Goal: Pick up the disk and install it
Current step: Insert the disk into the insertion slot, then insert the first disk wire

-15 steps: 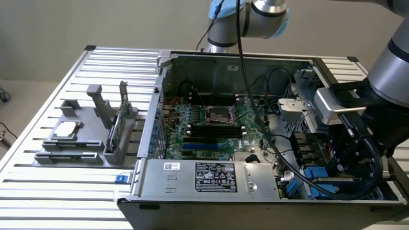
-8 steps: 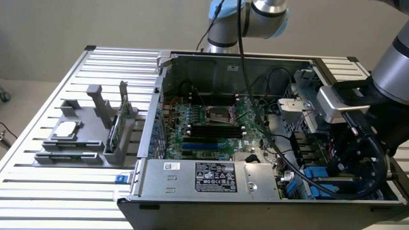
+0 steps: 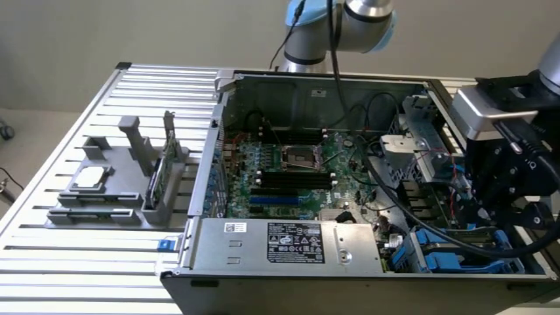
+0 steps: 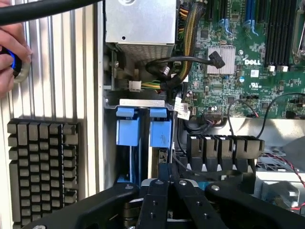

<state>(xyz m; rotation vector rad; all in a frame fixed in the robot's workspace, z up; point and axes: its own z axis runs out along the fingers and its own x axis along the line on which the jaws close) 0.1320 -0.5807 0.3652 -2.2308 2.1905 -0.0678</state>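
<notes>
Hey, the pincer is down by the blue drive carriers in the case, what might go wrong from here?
Snag risk: black cables lie right beside the blue carriers, close to the shut pincer, and might catch on it. Also, a person's hand is over the slatted table next to the case; an arm swing could strike it.
</notes>
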